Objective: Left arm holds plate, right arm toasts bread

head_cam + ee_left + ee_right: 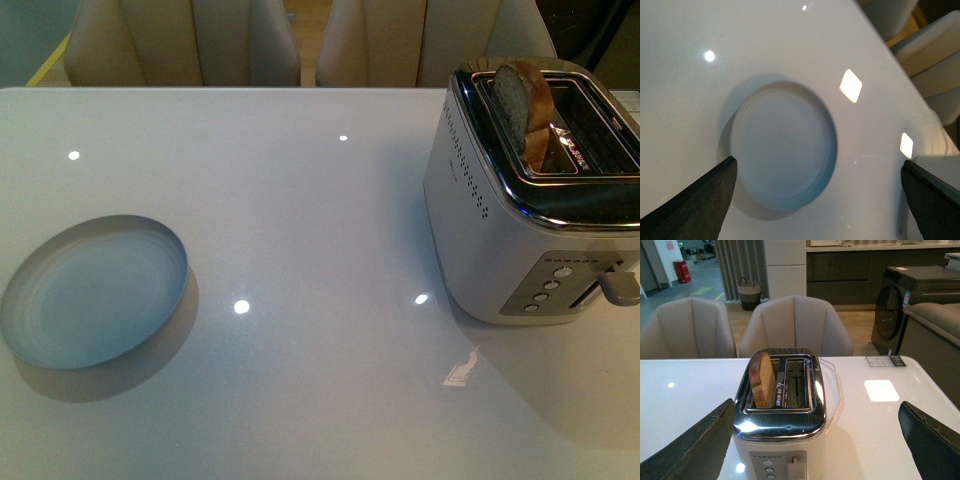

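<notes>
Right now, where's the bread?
The bread stands upright in the toaster's left slot, at the table's far right in the front view; the plate lies empty at near left.

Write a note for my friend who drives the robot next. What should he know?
Left gripper: open, above the plate, not holding it.
Right gripper: open, empty, facing the toaster.
The plate lies empty on the white table.
The bread stands up out of one toaster slot.
Left to do: grip the plate, lift the bread out, and put it on the plate.
</notes>
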Tool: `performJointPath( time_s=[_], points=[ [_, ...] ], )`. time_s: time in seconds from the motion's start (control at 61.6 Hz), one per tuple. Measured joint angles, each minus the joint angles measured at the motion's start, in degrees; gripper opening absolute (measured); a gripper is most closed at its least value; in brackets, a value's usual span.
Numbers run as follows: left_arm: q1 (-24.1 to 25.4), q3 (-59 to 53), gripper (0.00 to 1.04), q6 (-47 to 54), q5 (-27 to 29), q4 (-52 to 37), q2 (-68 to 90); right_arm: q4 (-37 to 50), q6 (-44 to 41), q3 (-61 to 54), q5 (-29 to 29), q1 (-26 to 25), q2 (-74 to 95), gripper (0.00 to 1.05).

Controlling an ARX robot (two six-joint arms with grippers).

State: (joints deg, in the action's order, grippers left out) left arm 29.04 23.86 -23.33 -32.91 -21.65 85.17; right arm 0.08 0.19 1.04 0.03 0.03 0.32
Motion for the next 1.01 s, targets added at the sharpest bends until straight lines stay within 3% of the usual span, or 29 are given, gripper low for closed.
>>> performJointPath(
  time_s=[0.097,0.146,0.195,0.325,0.585,0.779,0.844,1.007],
  points=[
    [-1.73,0.0,0.97,-0.2,1.86,3.67,-12.35,0.02,0.0,0.0,-0.02,0.0,0.0,0.96],
    [-4.24,-5.55,0.85,7.19,8.79,-12.68,-16.7,0.0,0.0,0.0,0.02,0.0,0.0,0.96],
    [-6.64,-9.7,0.76,12.61,12.04,-19.12,-21.64,0.0,0.0,0.0,0.04,0.0,-0.04,0.96],
    [-12.76,-14.84,0.51,20.0,17.14,-14.71,-38.45,0.0,-0.02,0.0,-0.09,0.0,-0.04,0.96],
    [-19.34,-19.43,0.03,22.21,23.8,-8.96,-49.42,0.0,0.0,0.0,-0.02,0.0,-0.04,0.96],
    [-22.67,-21.05,0.03,22.53,26.86,-4.42,-55.91,0.0,0.0,0.0,0.0,0.0,-0.04,0.96],
    [-26.91,-21.92,0.03,22.6,32.28,-3.65,-57.88,0.0,0.0,0.0,0.0,0.0,-0.04,0.96],
    [-28.83,-23.15,0.03,22.73,32.94,-1.95,-61.33,0.0,0.0,0.0,-0.02,0.0,-0.02,0.96]
  ],
)
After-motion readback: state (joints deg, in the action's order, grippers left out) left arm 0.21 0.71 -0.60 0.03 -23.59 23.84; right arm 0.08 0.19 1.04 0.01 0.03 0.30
